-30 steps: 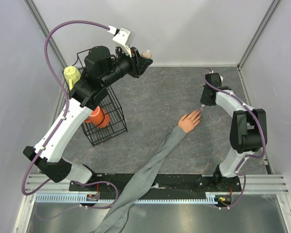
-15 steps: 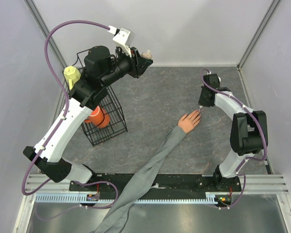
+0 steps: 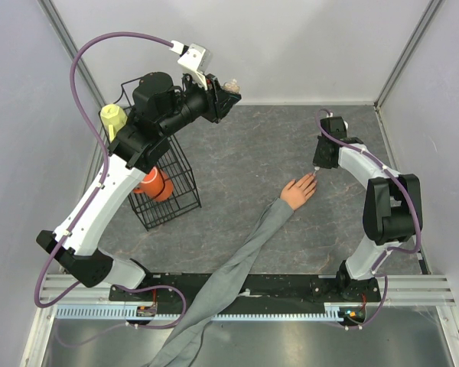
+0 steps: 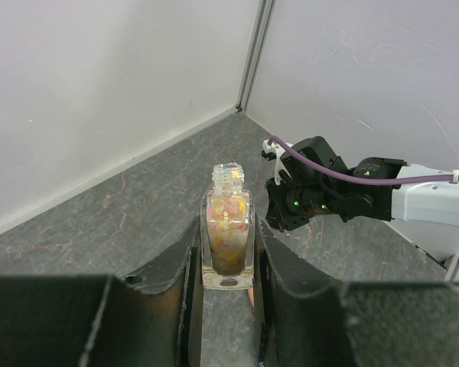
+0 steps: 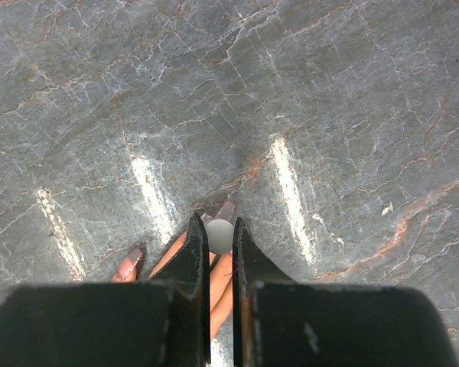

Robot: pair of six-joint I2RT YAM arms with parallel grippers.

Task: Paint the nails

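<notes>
Right fingers [image 5: 190, 264]: nearly closed; you have a small round pale cap [image 5: 219, 235] pinched between the tips, pointing down at the table [image 5: 329, 115].
Left fingers [image 4: 176, 275]: clamped on both sides of an uncapped glass bottle [image 4: 227, 229], which stands upright with speckled pink-yellow contents.
Nails [image 5: 128, 269]: directly below your right fingers; one dark pink nail lies just left of them, another shows just past the tips.
Hand [image 3: 298, 191]: flat on the table, its fingertips under your right fingers, well apart from your left ones.
Sleeve [image 3: 245, 260]: trails from the hand toward the arm bases.
Basket [image 3: 172, 183]: below your left forearm, with an orange item [image 3: 154, 183] inside.
</notes>
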